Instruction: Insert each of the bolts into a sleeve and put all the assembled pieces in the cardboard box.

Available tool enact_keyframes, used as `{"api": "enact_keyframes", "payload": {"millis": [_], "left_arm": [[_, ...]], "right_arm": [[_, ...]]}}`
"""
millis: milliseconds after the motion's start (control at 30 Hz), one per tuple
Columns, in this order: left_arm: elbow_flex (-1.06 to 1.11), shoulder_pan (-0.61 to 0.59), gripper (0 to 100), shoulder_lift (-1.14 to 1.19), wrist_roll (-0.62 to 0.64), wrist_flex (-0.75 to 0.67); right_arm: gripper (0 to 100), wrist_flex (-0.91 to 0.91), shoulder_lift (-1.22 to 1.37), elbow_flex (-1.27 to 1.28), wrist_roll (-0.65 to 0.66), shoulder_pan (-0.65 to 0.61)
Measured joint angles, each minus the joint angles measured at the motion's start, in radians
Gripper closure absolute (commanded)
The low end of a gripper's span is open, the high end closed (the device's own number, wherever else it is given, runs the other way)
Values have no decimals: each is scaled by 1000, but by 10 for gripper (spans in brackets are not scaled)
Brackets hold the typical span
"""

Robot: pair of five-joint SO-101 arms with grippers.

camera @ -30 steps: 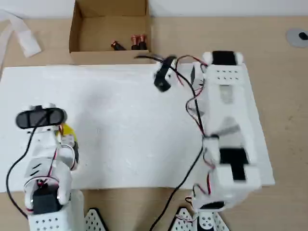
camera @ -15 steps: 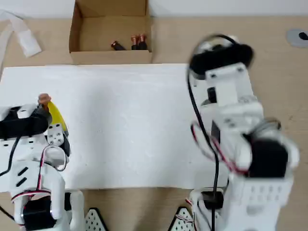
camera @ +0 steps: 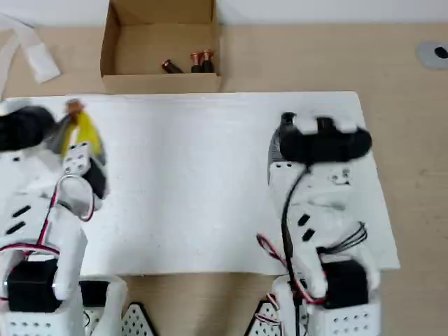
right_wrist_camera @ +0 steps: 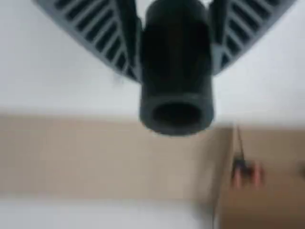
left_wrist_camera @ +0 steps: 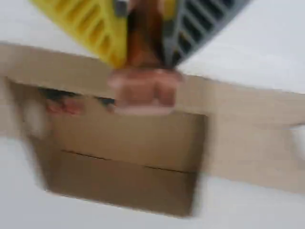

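A black sleeve (right_wrist_camera: 176, 93) is clenched between the grey fingers of the right gripper (right_wrist_camera: 175, 52) over the right side of the white mat (camera: 189, 182), its open end turned outward. Near the mat's far left edge, a copper bolt (left_wrist_camera: 144, 88) is gripped head-outward by the left gripper (left_wrist_camera: 145, 47). Beyond the mat, a cardboard box (camera: 161, 82) is seen on the wooden table (camera: 301, 59), with assembled pieces (camera: 190, 63) lying toward its near right corner.

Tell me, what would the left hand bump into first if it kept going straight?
Probably the near wall of the cardboard box. The left hand, holding a bolt, points at it; the bolt's head would touch first, though depth is unclear.
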Motion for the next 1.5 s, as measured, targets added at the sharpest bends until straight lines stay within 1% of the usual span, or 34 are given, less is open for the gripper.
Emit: {"api": "enact_keyframes", "payload": {"millis": [67,133,233,300,433,567,700,800,1000,1100,1233,1433,1500], "left_arm": [[-57,95,994,25,0,21],[-107,172,994,43,0,28],[-170,207,994,66,0,28],[-210,219,994,78,2,28],[-264,241,994,92,2,28],[-269,322,994,114,-6,66],[-265,387,994,137,-77,89],[-239,391,994,138,-101,89],[-176,400,991,138,-106,89],[-150,404,991,138,-104,81],[-68,404,991,140,-49,-14],[20,404,992,135,89,-129],[63,404,993,107,118,-166]], "right_arm": [[988,-103,-92,126,6,-20],[988,-158,-178,250,66,-64],[988,-207,-304,414,140,-157],[988,-229,-334,489,173,-221],[988,-269,-334,554,201,-319],[988,-319,-334,582,203,-382],[988,-358,-334,598,203,-430],[988,-361,-334,598,203,-465],[988,-362,-334,605,203,-557],[988,-364,-334,605,164,-585],[988,-364,-334,605,121,-586],[988,-364,-336,605,117,-589],[989,-364,-336,605,117,-589]]}}
